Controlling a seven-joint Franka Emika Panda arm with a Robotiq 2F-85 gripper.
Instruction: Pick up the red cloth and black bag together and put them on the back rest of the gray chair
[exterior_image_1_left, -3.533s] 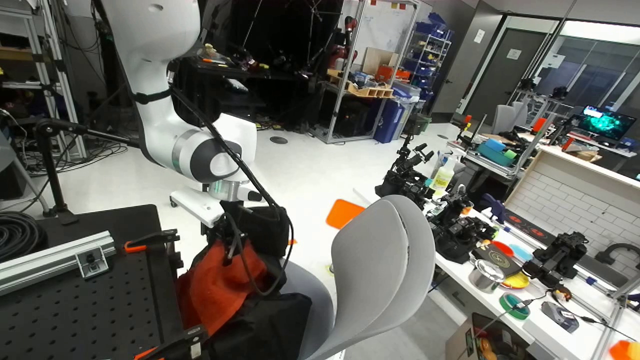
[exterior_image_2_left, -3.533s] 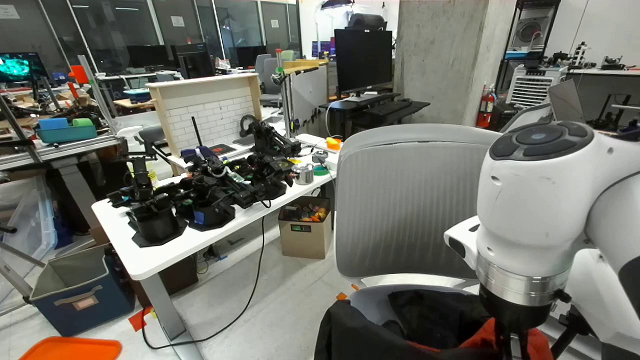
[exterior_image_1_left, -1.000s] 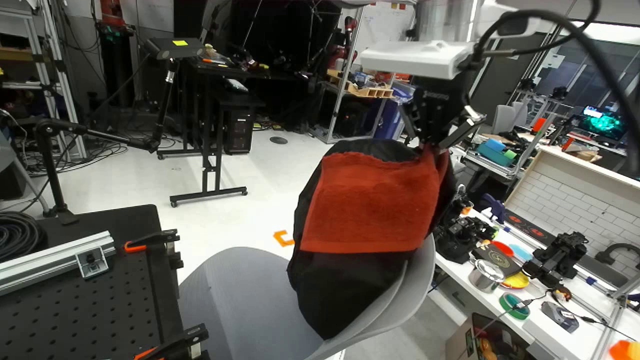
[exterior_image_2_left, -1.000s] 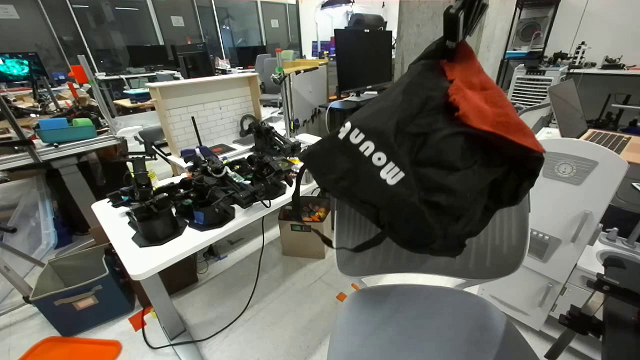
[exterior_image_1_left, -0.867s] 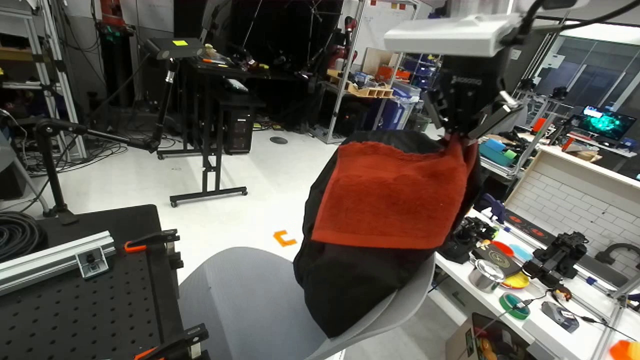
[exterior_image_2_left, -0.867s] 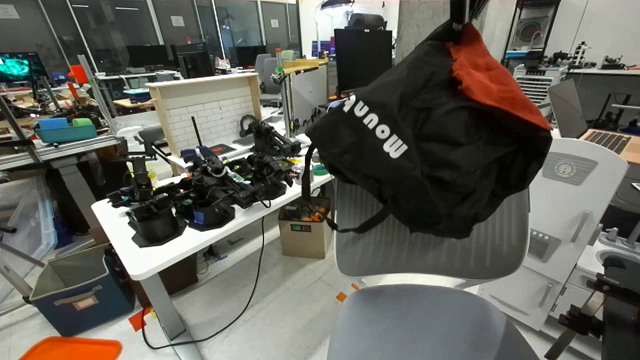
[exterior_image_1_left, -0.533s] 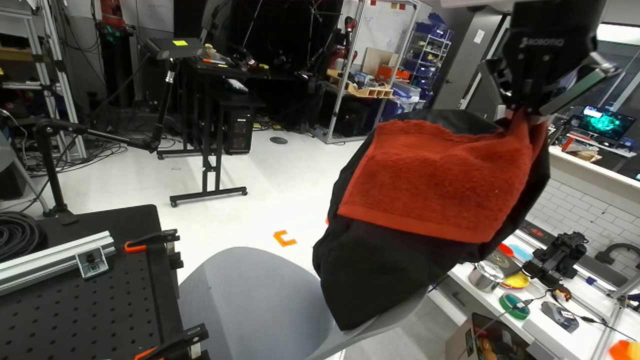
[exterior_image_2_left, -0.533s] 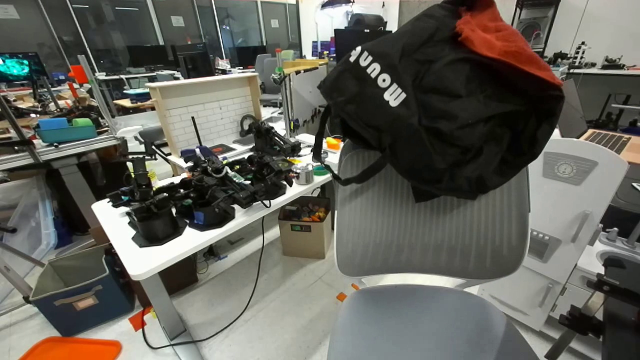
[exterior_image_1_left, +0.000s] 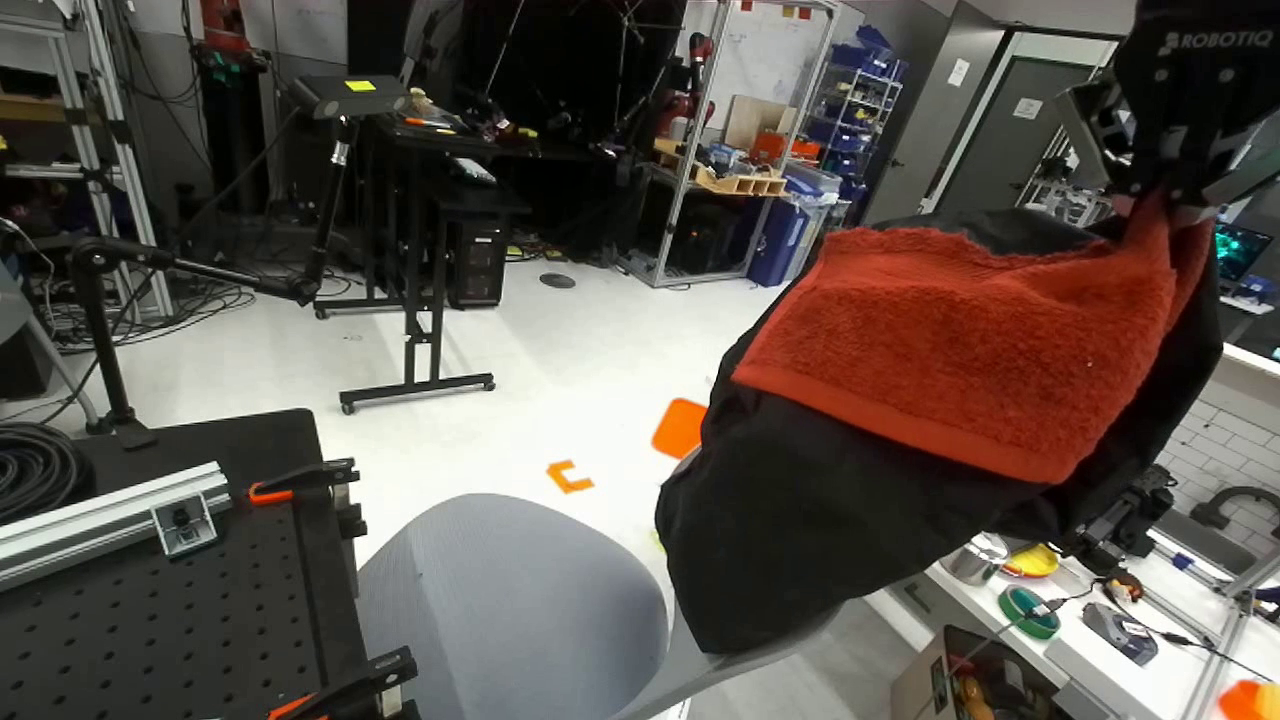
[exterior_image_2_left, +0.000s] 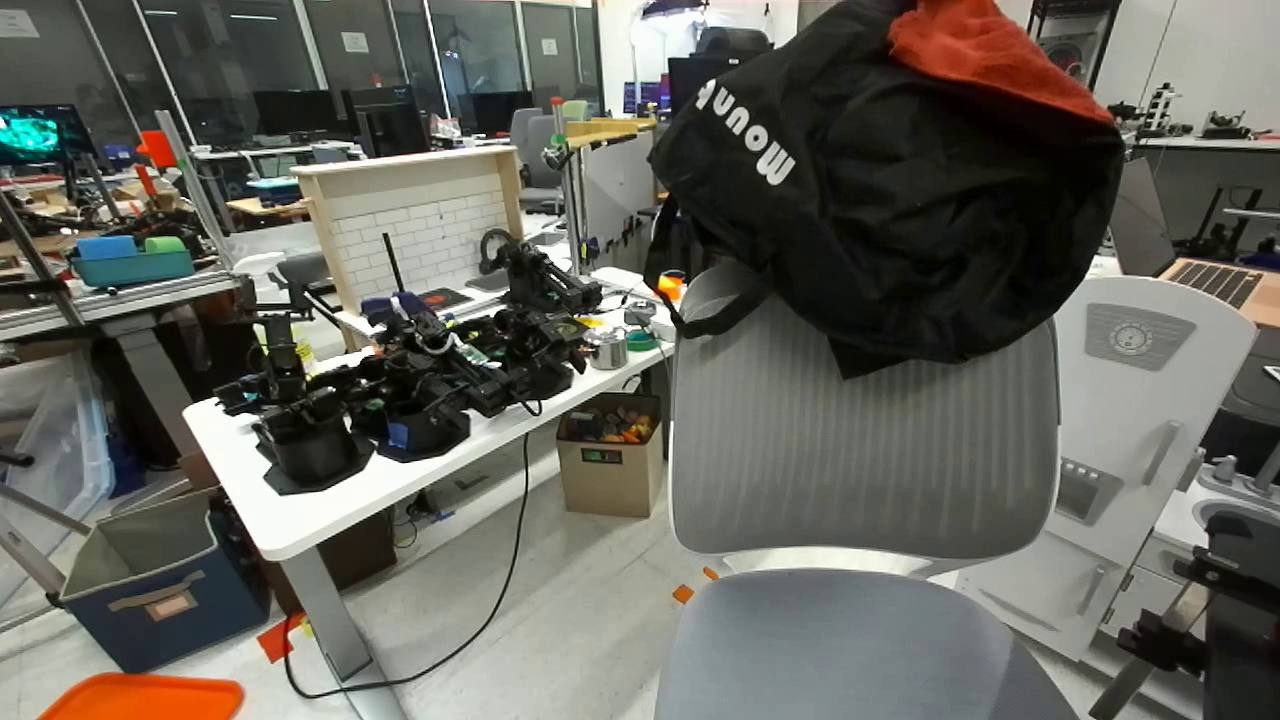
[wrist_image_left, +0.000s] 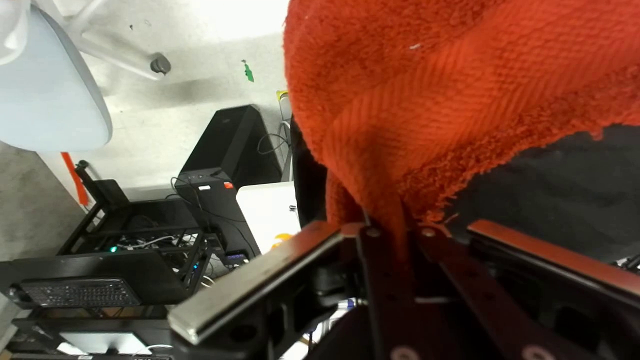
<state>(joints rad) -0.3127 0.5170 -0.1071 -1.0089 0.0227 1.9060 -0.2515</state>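
Held aloft at the back rest (exterior_image_2_left: 870, 450) of a gray chair (exterior_image_1_left: 505, 600) by the gripper (exterior_image_1_left: 1160, 207): red cloth (exterior_image_1_left: 950, 340) over a black bag (exterior_image_2_left: 930, 200). Pinched between the jaws, as seen in the wrist view: a tight, bunched fold of the cloth, with dark bag fabric close to either side. Impossible to tell at the tips about any direct hold on the bag. Spread across the bag's broad face in an exterior view, with a straight lower edge on a slant. Blocking most of the back rest's top edge from sight in an exterior view, with white lettering (exterior_image_2_left: 775, 165) on the bag's side and a looped strap (exterior_image_2_left: 720, 318) drooping below. Unclear whether touching the back rest or just clear of it. Framed in an exterior view by a perforated black bench (exterior_image_1_left: 160, 620) with a metal rail (exterior_image_1_left: 100, 530), a coil of cable (exterior_image_1_left: 60, 465) and clamps (exterior_image_1_left: 310, 475), and in an exterior view by a white bench (exterior_image_2_left: 300, 520) crowded with black robot arms (exterior_image_2_left: 430, 425), near a tan box (exterior_image_2_left: 610, 485).
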